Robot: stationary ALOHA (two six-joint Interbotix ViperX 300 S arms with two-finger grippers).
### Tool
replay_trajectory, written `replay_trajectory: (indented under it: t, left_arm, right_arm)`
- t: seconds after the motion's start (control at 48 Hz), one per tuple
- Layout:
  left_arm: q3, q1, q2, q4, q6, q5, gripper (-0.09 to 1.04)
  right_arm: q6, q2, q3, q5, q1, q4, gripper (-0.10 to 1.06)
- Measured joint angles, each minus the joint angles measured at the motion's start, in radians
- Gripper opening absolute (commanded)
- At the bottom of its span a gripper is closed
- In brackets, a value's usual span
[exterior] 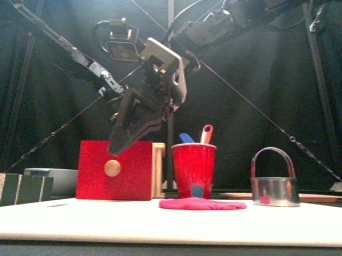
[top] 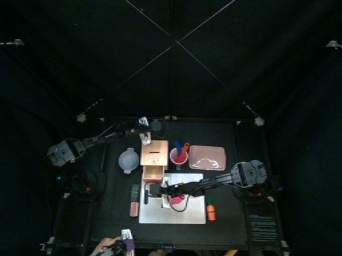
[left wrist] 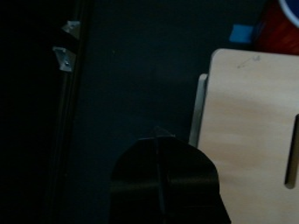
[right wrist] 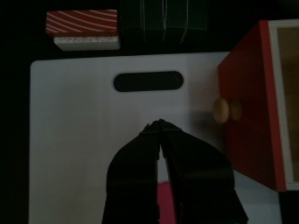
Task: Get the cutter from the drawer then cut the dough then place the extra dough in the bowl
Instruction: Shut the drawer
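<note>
Nearest, along the bottom of the front view, lies the white board [exterior: 134, 225], set on the black table [top: 94, 200]; on it, just right of centre, the flat pink dough [exterior: 203, 205] rests whole. Above the dough's left end, in the left centre of the frame, hangs the right gripper [exterior: 123, 140], its jaws pressed together and holding nothing; the right wrist view confirms this, with the two dark jaws meeting at a point over bare board. That wrist view shows a striped red and white toy [right wrist: 82, 24] off the board's edge, in its upper left corner.

Behind the dough stands the red cup [exterior: 194, 168] with a blue and a red knife in it; to its left is the wooden box [exterior: 118, 170], its red drawer front facing the camera; at lower right the metal cutter [exterior: 274, 188] stands upright, well clear of both grippers. From the top view come the blue-grey bowl [top: 128, 158] left of the box and the pink tray [top: 207, 155] right of the cup. The left gripper [left wrist: 160, 133], jaws closed and empty, hovers beside the box's pale top. Farthest back, the black curtain [top: 171, 50] fills the upper half.
</note>
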Motion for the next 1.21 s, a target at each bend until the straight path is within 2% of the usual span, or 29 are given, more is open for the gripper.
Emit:
replay_trajectory:
  t: [0.25,0.792,1.208]
  left_arm:
    - [-0.049,0.012,0.08,-0.008,0.049,0.08,0.18]
    - [-0.063,0.009,0.143,-0.008,0.06,0.089,0.18]
    - [-0.063,-0.015,0.164,-0.006,0.077,0.081,0.19]
  right_arm:
    - [0.0,0.035,-0.029,-0.003,-0.006,0.0,0.21]
    - [-0.015,0.091,-0.083,0.002,-0.044,-0.005,0.21]
    - [-0.018,0.101,-0.086,0.04,-0.072,-0.054,0.21]
